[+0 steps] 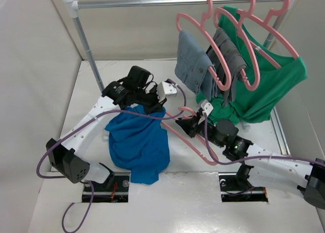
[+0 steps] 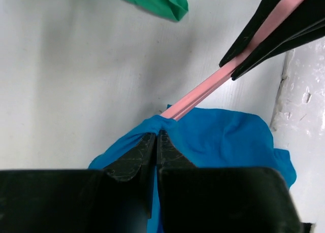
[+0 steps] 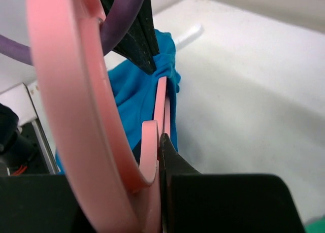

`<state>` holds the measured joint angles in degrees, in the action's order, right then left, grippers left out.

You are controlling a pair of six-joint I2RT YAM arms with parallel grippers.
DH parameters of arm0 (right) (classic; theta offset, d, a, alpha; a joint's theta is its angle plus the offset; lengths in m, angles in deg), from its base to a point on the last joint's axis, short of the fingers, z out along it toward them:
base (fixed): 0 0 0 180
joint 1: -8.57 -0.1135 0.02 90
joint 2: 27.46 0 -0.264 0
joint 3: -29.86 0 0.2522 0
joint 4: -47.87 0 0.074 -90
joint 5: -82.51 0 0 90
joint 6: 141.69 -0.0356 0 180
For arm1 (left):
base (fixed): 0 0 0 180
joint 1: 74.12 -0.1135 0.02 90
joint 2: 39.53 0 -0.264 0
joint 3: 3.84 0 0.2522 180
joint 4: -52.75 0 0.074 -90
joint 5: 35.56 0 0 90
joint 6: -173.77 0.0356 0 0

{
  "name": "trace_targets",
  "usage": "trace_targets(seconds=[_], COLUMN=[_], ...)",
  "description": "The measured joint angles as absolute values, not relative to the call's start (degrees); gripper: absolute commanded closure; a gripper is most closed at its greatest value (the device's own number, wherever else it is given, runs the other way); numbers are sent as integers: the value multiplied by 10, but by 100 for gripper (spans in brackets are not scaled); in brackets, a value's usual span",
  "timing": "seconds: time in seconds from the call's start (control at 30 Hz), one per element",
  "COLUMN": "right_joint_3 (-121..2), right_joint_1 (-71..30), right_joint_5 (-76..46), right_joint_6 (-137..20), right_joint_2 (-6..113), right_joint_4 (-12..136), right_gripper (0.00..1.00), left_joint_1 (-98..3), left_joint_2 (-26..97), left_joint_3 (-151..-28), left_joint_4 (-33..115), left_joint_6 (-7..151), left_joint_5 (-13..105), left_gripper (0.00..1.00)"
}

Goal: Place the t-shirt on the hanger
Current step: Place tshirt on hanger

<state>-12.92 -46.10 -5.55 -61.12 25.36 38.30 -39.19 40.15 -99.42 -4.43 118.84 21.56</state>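
White arm links, black joints, looping purple cables, black base plates

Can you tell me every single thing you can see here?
t-shirt: one, bright blue, hanging from the left claw
hanger: one, pink, one end poked into the t-shirt
rail hangers: three, pink, hooked on the rail
denim garment: one, grey-blue, on a rail hanger
grey garment: one, grey, on the next rail hanger
green shirt: one, green, on a rail hanger, its hem on the table
rail: one, silver, at the back
table: one, white
cables: purple, along the arms
left claw: black, pinching the t-shirt
right claw: black, gripping the hanger
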Motion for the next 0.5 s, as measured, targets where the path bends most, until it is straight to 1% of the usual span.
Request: trace_targets(seconds=[0.13,0.37,0.5], right_joint_3=[-124,-118,-110], right_joint_1=[-447,-396,-391], right_joint_5=[-82,-191,-240], right_joint_6=[-604,-595,-589], right_joint_2=[239,234,212], right_joint_4=[361,355,373], right_gripper=[100,100,100], left_joint_1=[-387,-384,-378], left_joint_2=[412,429,432], left_joint_3=[-1043,-1083,-1095], left_joint_4=[-83,-139,-166], left_joint_6=[1222,1259,1288], left_joint_5=[211,204,209], left_gripper=[100,100,100])
